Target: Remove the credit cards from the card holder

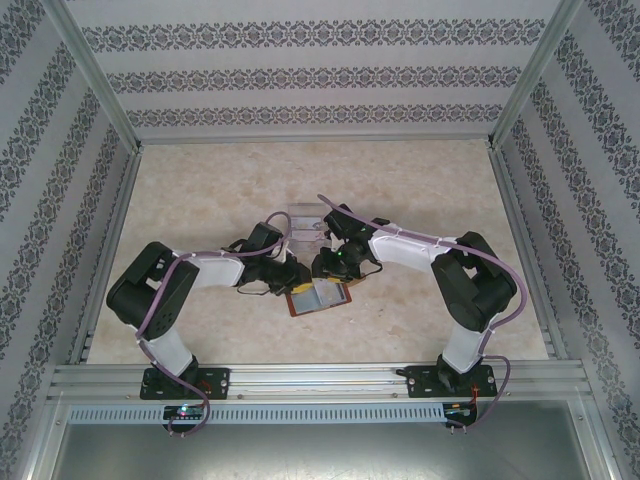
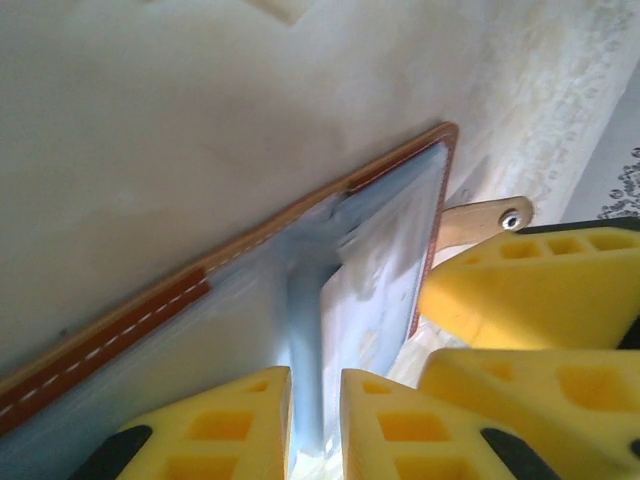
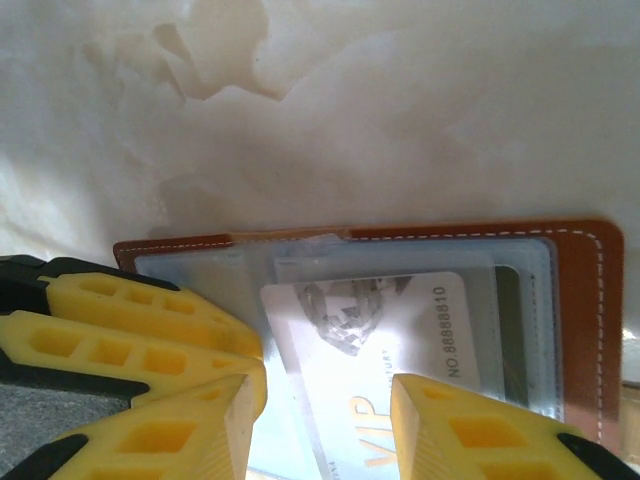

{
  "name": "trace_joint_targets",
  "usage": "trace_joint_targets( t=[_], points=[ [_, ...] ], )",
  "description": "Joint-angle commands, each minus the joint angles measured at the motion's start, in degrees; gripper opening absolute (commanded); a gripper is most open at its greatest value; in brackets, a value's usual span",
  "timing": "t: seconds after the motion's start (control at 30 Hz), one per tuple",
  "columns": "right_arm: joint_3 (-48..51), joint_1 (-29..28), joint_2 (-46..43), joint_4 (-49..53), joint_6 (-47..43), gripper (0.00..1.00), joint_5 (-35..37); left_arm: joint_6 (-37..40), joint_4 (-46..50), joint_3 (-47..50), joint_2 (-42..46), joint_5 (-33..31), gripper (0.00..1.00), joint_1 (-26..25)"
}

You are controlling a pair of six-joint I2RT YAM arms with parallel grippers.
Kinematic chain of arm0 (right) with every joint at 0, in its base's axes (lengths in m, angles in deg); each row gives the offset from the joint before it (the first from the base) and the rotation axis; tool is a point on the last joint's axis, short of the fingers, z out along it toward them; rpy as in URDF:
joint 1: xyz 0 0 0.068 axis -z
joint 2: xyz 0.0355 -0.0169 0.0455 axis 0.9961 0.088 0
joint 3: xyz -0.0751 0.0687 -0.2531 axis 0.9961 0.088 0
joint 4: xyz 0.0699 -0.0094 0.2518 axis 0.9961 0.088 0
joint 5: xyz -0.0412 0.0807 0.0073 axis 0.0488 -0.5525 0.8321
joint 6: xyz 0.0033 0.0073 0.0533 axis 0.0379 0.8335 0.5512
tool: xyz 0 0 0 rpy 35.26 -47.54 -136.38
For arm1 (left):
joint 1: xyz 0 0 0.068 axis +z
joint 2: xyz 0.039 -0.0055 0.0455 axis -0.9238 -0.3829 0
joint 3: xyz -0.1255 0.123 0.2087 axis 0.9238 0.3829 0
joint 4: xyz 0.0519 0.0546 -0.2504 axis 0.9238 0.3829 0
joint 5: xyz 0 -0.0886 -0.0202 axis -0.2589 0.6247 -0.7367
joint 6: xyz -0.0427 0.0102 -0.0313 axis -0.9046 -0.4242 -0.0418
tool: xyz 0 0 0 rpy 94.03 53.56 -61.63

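- Bases first: we see the left arm (image 1: 165, 290) and the right arm (image 1: 470, 285) bolted to a metal rail (image 1: 320, 380) at the near edge of the table (image 1: 420, 180). Both bend inward toward the middle.
- Just beyond the rail, the card holder (image 1: 320, 298) lies open on the table between the two arms. Its brown leather rim is on the outside and its grey-blue pockets face up.
- In the left wrist view its closing tab (image 2: 490, 215) sticks out past the holder's edge, with a metal snap at the end.
- The left fingers (image 2: 225, 425) stand a narrow gap apart, and a grey-blue pocket leaf (image 2: 305, 330) runs into that gap. We cannot tell whether they pinch it or only flank it.
- The right fingers (image 3: 480, 430) are spread over the open pockets, just beside the left fingers, and we see nothing pinched between them.
- Between the right fingers we read a pale credit card (image 3: 400, 320) marked VIP with a number. It lies partly inside a clear pocket of the card holder.
- Farther out, a clear plastic tray (image 1: 303, 215) sits on the table just behind the two wrists.
- Patterned walls (image 1: 300, 75) close the far side.
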Motion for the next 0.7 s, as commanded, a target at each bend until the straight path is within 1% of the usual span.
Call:
trace_joint_targets(
  t=[0.0, 0.13, 0.4, 0.5, 0.57, 0.67],
  points=[
    [0.34, 0.53, 1.35, -0.22, 0.57, 0.42, -0.66, -2.88, -6.84, 0.2, -1.79, 1.7, 0.22, 0.51],
    [0.12, 0.82, 2.31, 2.96, -0.46, 0.42, 2.87, -3.71, -8.26, 0.35, -2.27, 1.76, 0.24, 0.51],
    [0.73, 1.02, 2.39, 1.82, -0.28, 0.42, 1.71, -4.87, -10.38, 1.0, -3.67, 1.64, 0.25, 0.49],
    [0.85, 1.02, 2.56, 1.69, -0.1, 0.42, 1.52, -6.0, -12.43, 1.3, -3.98, 2.3, 0.21, 0.43],
    [0.81, 1.0, 2.62, 1.69, -0.14, 0.42, 1.53, -5.48, -10.99, 1.32, -3.76, 1.53, 0.21, 0.45],
    [0.8, 1.04, 2.65, 1.69, -0.09, 0.42, 1.43, -6.03, -11.64, 1.69, -3.69, 1.35, 0.15, 0.38]
  ],
)
